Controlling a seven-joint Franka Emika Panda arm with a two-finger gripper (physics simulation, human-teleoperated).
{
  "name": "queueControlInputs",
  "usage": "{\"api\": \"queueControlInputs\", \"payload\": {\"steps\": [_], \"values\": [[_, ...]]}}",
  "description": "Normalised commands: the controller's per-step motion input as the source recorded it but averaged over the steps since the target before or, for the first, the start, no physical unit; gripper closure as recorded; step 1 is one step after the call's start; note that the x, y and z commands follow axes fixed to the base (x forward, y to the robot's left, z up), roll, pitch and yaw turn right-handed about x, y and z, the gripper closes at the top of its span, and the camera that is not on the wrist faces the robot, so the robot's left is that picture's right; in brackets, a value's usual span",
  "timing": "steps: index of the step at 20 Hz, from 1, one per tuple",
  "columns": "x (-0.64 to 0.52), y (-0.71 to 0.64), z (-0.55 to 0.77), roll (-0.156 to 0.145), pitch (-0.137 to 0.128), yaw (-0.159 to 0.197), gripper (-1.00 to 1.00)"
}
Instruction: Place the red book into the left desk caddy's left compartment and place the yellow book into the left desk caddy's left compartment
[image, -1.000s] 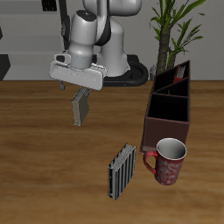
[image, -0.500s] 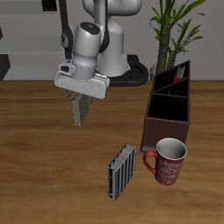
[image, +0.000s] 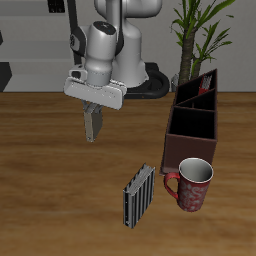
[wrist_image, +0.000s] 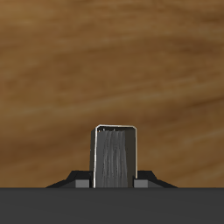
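- Above the wooden table (image: 50, 170), well back from its front edge, I have the gripper (image: 93, 108) clamped on the yellow book (image: 92, 124), which hangs clear of the surface.
- I see the book's long axis running nearly vertical in the exterior view, its lower end pointing down at the table and tilted slightly.
- From the wrist view, the yellow book (wrist_image: 116, 157) shows as 1 narrow upright slab with a pale rim, sitting between the 2 fingers (wrist_image: 85, 184), with only wood grain beyond it.
- Off to one side, I see the left desk caddy (image: 193, 125) resting on the table, its long axis running from front to back; the book is well apart from it.
- At the caddy's far end the red book (image: 206, 81) leans inside, tilted; I cannot tell which compartment.
- Just in front of the caddy stands a red mug (image: 192, 185), and beside it a black-and-white striped book (image: 137, 195) stands on edge.
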Motion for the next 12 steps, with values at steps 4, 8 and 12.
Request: {"api": "queueControlInputs", "payload": {"steps": [4, 8, 12], "values": [[0.01, 0.09, 0.22, -0.002, -0.013, 0.009, 1.00], [-0.16, 0.23, 0.57, -0.014, -0.060, 0.015, 1.00], [-0.21, 0.11, 0.44, -0.047, -0.079, -0.057, 1.00]]}}
